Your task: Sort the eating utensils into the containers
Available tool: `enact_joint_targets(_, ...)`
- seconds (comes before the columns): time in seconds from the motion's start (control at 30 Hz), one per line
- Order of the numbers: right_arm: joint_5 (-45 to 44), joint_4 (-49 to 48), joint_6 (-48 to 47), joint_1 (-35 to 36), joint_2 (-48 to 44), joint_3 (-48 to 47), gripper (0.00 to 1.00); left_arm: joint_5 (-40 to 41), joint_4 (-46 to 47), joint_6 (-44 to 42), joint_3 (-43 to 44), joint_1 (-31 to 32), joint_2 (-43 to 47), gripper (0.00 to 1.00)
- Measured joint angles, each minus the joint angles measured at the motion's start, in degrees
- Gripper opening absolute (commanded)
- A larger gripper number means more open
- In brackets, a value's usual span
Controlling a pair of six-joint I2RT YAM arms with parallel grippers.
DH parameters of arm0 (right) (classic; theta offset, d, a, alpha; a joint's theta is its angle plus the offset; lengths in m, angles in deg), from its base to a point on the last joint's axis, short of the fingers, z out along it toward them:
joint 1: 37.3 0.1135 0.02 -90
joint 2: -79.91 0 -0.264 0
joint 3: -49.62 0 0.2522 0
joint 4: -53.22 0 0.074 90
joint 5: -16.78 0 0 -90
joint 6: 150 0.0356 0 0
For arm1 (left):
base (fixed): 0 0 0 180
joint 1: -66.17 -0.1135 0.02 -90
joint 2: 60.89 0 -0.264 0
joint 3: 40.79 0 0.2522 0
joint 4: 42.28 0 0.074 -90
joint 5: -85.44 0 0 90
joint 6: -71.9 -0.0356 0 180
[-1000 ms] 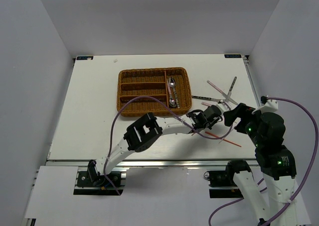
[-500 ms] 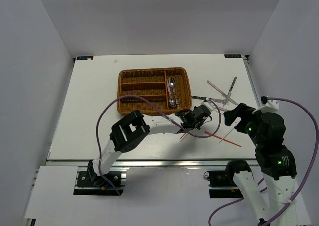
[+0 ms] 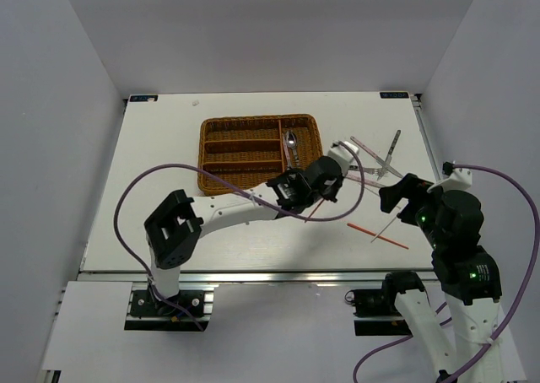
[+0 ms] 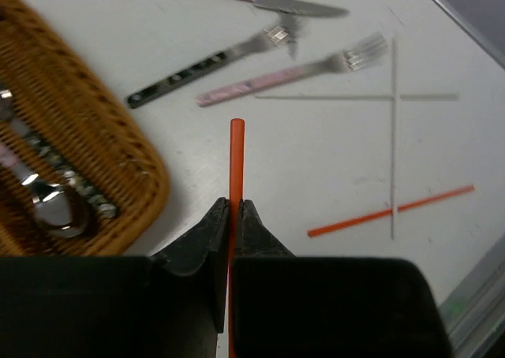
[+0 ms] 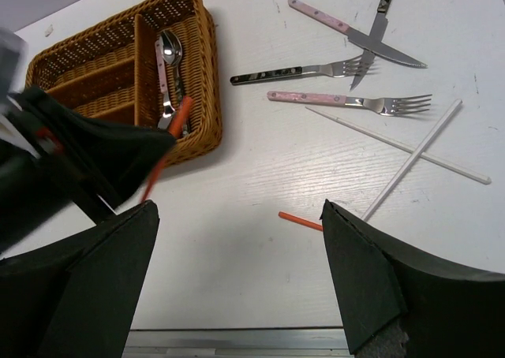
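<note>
My left gripper is shut on a red chopstick and hovers just off the near right corner of the brown wicker tray. In the top view that gripper carries the chopstick tilted. Two spoons lie in the tray's crosswise slot. A second red chopstick lies on the table, crossed by one of two white chopsticks. My right gripper stands open and holds nothing, above the table just behind that red chopstick.
Beyond the chopsticks lie a pink-handled fork, a dark-handled fork, a pink-handled knife and another knife. The table's metal front edge runs just below my right gripper.
My left arm has swung left and toward the tray with the red chopstick in its grip, its elbow moving left. The right arm has not moved.
</note>
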Motion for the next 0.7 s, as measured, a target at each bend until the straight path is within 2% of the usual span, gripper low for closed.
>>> enact_joint_targets(0.17,0.0,-1.4,0.0,0.0,0.4,0.7,0.88,10.0,-4.2,11.0,0.0,-7.3,4.2,0.00)
enact_joint_targets(0.33,0.0,-3.1,0.2,0.0,1.7,2.1,0.88,18.8,-6.8,30.8,-4.7,-20.7,9.5,0.00)
enact_joint_targets(0.4,0.2,-3.7,0.3,0.0,2.6,2.5,0.88,23.6,-8.3,40.0,-8.2,-24.1,12.1,0.00)
enact_joint_targets(0.57,1.0,-4.9,0.8,0.0,4.5,2.5,0.88,34.4,-14.3,64.7,-17.4,-24.6,18.0,0.00)
enact_joint_targets(0.7,1.9,-6.0,1.3,0.0,5.3,2.7,0.88,37.7,-19.0,81.4,-19.6,-24.0,18.3,0.00)
